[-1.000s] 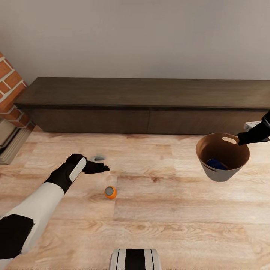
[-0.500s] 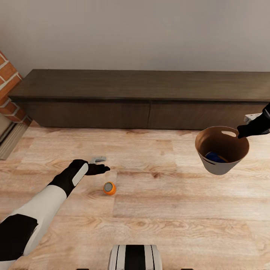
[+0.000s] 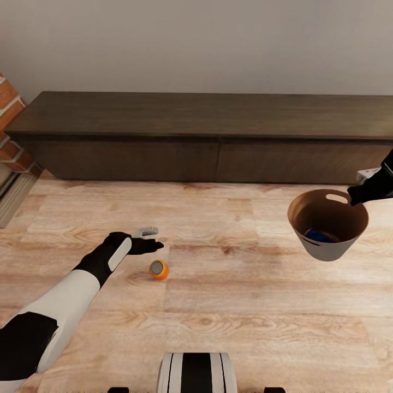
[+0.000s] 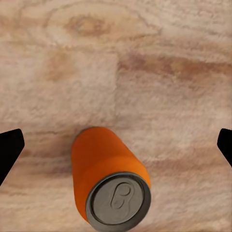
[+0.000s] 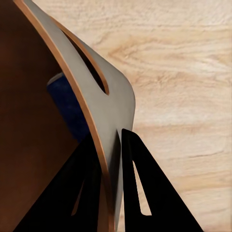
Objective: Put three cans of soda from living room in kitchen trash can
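Wood floor [image 3: 262, 305], orange can [image 3: 159, 269] upright.

An orange can [image 3: 159, 269] with a grey top stands upright on the wood floor [image 3: 229, 305], while a blue can [image 3: 321, 236] lies inside the pale grey, brown-lined bin [image 3: 327, 224], held aloft and tilted.

Floor [image 3: 262, 305] was light wood plank, visible grain, satin sheen. Orange can [image 4: 108, 176] had a smooth matt body and a dull grey metal top. Bin [image 3: 326, 248] looked like matt plastic, pale grey outside, brown inside. Cabinet [image 3: 202, 117] was dark matt wood. Hands [image 5: 113, 145] were matt black.
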Tool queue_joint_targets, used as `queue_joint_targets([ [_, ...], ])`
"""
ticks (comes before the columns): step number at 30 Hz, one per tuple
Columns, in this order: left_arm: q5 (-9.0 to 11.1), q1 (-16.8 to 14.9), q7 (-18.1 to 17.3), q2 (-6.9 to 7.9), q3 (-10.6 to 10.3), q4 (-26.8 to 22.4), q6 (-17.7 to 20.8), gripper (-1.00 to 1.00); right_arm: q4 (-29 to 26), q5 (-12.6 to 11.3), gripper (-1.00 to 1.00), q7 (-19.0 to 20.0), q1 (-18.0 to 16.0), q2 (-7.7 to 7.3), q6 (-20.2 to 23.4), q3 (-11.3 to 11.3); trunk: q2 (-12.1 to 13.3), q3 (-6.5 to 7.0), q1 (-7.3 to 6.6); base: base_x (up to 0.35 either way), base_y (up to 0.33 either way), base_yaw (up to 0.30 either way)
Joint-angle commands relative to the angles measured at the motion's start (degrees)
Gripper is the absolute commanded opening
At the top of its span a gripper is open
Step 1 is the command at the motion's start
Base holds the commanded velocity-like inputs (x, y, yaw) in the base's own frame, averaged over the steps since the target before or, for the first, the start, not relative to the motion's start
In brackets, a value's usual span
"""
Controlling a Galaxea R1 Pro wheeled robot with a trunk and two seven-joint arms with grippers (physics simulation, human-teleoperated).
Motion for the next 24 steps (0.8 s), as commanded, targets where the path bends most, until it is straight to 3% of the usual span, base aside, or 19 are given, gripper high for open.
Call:
queue_joint_targets([
  [1,0.0,0.0,0.0,0.0,0.0,-0.1,0.0,1.0,0.0,0.0,-1.0,0.2,0.0,0.0,0.1,0.0,0.0,-0.07,-0.01,0.0,0.0,0.0],
  [11,0.0,0.0,-0.1,0.0,0.0,-0.4,-0.1,1.0,0.2,0.0,-1.0,0.2,0.0,-0.07,0.1,0.2,0.0,-0.72,-0.01,-0.134,0.0,0.0],
  [24,0.0,0.0,-0.3,-0.01,0.0,-0.4,-0.1,1.0,0.2,0.0,-1.0,0.2,0.0,-0.25,0.1,0.2,0.0,-1.27,-0.01,-0.019,0.0,0.0],
])
